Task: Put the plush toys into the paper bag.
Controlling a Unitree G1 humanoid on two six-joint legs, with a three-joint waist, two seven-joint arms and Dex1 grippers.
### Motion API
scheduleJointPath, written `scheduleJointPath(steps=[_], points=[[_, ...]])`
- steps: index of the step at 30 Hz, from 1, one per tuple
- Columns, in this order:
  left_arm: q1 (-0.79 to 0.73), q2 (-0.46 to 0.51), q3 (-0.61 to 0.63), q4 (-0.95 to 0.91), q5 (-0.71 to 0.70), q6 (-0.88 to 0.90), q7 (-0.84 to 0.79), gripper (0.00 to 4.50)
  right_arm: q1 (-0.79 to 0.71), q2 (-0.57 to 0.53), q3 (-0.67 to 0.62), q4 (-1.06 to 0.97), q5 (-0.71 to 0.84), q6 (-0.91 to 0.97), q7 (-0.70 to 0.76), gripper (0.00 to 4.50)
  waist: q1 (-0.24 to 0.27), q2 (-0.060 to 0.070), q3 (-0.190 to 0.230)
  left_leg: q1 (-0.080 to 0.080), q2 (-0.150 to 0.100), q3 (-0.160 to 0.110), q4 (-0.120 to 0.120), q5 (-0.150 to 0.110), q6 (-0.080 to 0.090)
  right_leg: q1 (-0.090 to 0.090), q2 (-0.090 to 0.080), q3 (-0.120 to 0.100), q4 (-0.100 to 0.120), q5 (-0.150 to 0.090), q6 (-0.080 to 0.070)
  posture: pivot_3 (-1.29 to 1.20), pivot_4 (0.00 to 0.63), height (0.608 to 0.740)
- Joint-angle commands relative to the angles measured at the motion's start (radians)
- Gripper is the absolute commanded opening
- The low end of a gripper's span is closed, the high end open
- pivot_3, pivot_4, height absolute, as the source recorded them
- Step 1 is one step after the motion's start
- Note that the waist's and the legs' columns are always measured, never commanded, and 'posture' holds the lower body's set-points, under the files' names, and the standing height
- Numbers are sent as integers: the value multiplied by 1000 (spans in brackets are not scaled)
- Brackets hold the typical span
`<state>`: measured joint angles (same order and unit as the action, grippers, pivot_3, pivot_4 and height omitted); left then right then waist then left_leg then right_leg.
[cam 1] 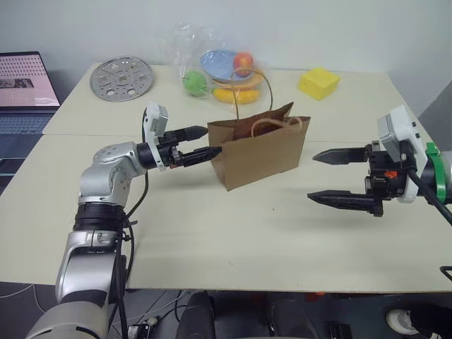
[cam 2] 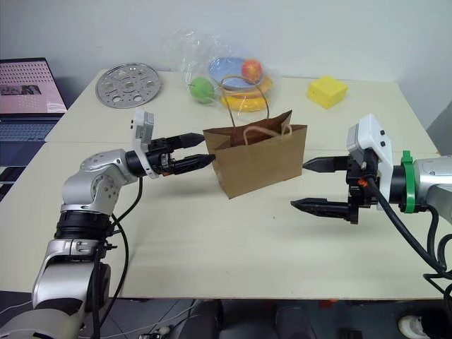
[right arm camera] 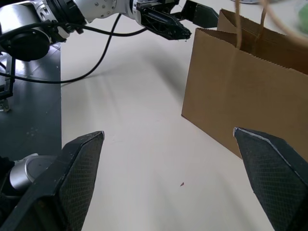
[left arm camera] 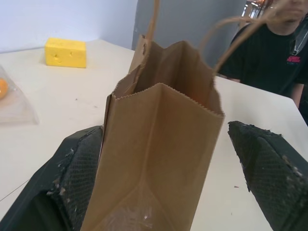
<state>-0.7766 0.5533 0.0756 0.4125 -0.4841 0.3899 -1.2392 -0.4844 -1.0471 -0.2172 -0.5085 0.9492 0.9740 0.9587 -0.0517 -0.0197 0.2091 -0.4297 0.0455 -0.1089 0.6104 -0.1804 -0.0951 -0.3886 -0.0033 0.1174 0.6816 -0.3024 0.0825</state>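
Paper bag (cam 1: 260,153): brown kraft, standing upright near the middle of the pale surface (cam 1: 212,240), its mouth open upward and its two twisted loop handles (cam 1: 248,88) rising above the rim. The inside of the bag cannot be seen from where the head cameras look, so its contents cannot be told.

Left tool (cam 1: 200,143): held level, pointing toward the narrow end of the bag. Its two black fingers (left arm camera: 77,178) stand apart, one on each side of that end panel; in the left wrist view one finger lies right against the paper, while the other stands clear of it.

Right tool (cam 2: 316,183): at the far end of the bag, also pointing toward it, fingers spread wide with bare surface between them. The upper fingertip lies just beside the bag's end; whether it touches cannot be told. Nothing is held.

Background, behind the bag: a clear plastic bag (cam 1: 194,46) holding a blue bowl (cam 1: 220,63), a green ball (cam 1: 194,82), a red-orange fruit (cam 1: 243,62) and a yellow piece beneath; a yellow block with holes (cam 1: 318,82); a perforated metal disc (cam 1: 121,78). A laptop (cam 1: 25,88) sits off the surface's edge beyond the left arm. A person in a black shirt (left arm camera: 269,53) stands past the bag in the left wrist view.
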Motion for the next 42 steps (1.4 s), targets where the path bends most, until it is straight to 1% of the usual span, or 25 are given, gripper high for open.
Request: scheduleJointPath(steps=[1,8,20,23,27,29,30,35,38,40,42], points=[[-8,12,-2,-31,2,0,-17,4457,-8,-16,-32,-24,23,-3,-4,4500,0,0,0,0,0,0,0,0,0,0,0,0,0,0,0,0,150,740],[18,-4,-9,-68,20,-23,4,4457,-18,-14,-15,-15,18,-12,-5,4500,-1,0,0,0,0,0,0,0,0,0,0,0,0,0,0,0,150,740],[52,-113,-55,-100,94,-117,121,4457,-6,2,-1,-36,-14,-37,-36,4500,2,0,0,0,0,0,0,0,0,0,0,0,0,0,0,0,150,740],[51,-123,-51,-86,96,-136,130,3896,13,10,5,-46,-53,-63,-50,4500,2,0,0,0,0,0,0,0,0,0,0,0,0,0,0,0,150,740],[48,-126,-49,-74,92,-151,131,2567,38,22,9,-56,-87,-99,-56,4500,2,0,0,0,0,0,0,0,0,0,0,0,0,0,0,0,150,740],[36,-135,-43,-51,91,-180,133,2036,61,34,6,-66,-114,-130,-65,4500,2,0,0,0,0,0,0,0,0,0,0,0,0,0,0,0,150,740],[31,-138,-40,-41,92,-193,133,1642,71,40,5,-70,-126,-144,-68,4500,2,0,0,0,0,0,0,0,0,0,0,0,0,0,0,0,150,740],[17,-144,-43,-4,85,-207,107,43,106,78,-15,-81,-158,-223,-74,4500,1,0,0,0,0,0,1,0,0,0,0,0,0,0,0,0,150,740],[-1,-139,-41,19,74,-199,69,14,131,70,-42,-92,-149,-226,-79,4500,1,0,0,0,0,0,1,0,0,0,0,0,1,0,0,0,150,740],[-14,-131,-48,24,61,-181,20,14,160,42,-91,-99,-120,-204,-58,4500,2,0,0,0,0,0,1,0,0,0,0,0,0,0,0,0,150,740],[-29,-126,-61,30,59,-172,-35,14,201,9,-169,-104,-77,-168,-36,4500,3,0,0,0,-1,0,0,0,0,1,0,0,0,0,0,0,150,740]])
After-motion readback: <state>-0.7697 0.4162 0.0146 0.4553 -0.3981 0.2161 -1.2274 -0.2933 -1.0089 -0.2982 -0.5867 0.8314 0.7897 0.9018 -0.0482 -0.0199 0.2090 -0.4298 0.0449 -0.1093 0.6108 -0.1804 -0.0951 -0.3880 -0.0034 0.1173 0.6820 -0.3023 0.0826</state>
